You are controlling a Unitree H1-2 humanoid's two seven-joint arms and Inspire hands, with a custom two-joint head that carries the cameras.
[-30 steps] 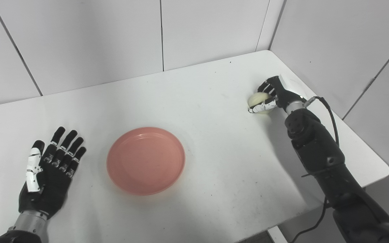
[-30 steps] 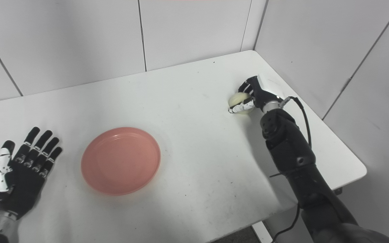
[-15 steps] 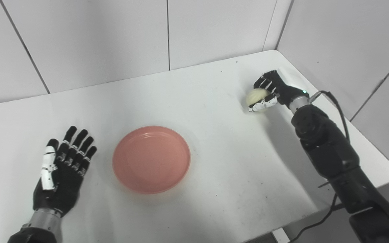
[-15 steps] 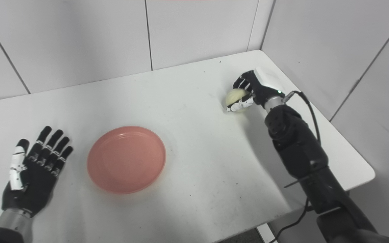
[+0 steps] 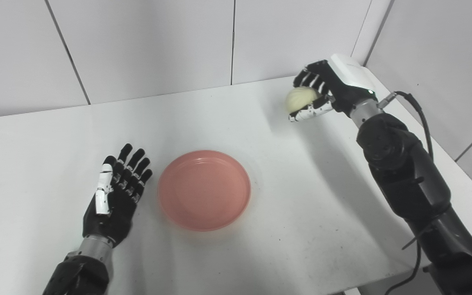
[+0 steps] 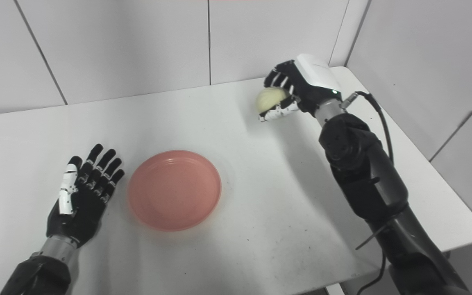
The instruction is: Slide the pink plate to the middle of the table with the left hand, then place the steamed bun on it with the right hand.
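Note:
The pink plate [image 5: 204, 189] lies flat near the middle of the white table [image 5: 35, 135], with nothing on it. My left hand [image 5: 115, 196] rests open on the table just left of the plate, palm up, fingers spread and apart from the rim. My right hand [image 5: 325, 91] is raised above the table's far right part and is shut on the pale steamed bun [image 5: 300, 99], which shows between its fingers and thumb. The same bun [image 6: 270, 99] hangs well to the right of and beyond the plate [image 6: 174, 189].
White wall panels close off the table's back and right side, meeting at the far right corner [image 5: 363, 69]. A black cable [image 5: 420, 119] loops off my right forearm. The table's right edge [image 6: 471, 221] runs close under my right arm.
My right hand has lifted the bun off the table and carried it up and leftward. The camera view has also shifted, so plate and left hand appear further right.

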